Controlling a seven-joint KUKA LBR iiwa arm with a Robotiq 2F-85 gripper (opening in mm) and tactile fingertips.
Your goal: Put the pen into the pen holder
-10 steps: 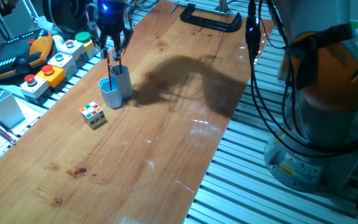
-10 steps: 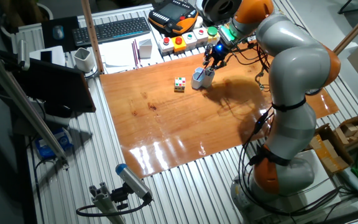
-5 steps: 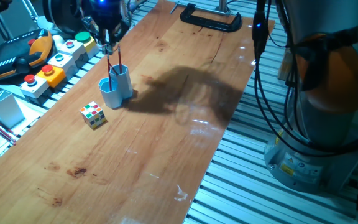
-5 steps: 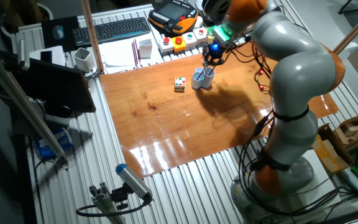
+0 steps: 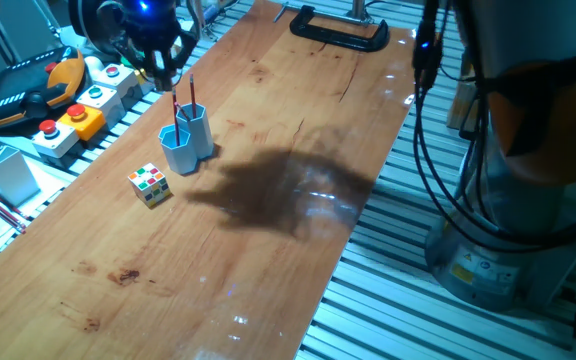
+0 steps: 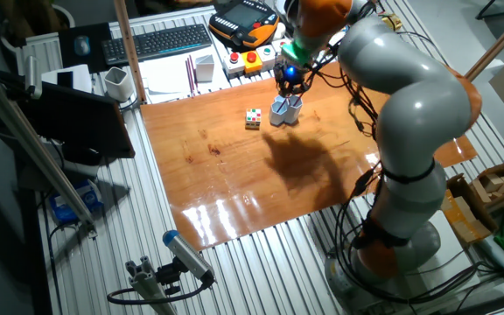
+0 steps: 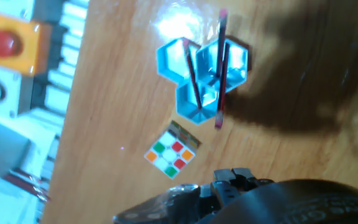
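Note:
The light-blue pen holder stands on the wooden table, also in the other fixed view and the hand view. Three thin red pens stand in its tubes, leaning slightly. One pen is in the nearer tube, the other two in the taller tube. My gripper hovers above and to the left of the holder, apart from the pens. It looks shut and empty. My fingertips show in the hand view.
A colour cube lies just in front of the holder. A button box and a pendant sit along the left edge. A white box container stands further left. A black clamp lies at the far end.
My gripper has risen and moved left, away from the holder. The pens stand in the tubes, as before. The arm's shadow slid toward the table's middle.

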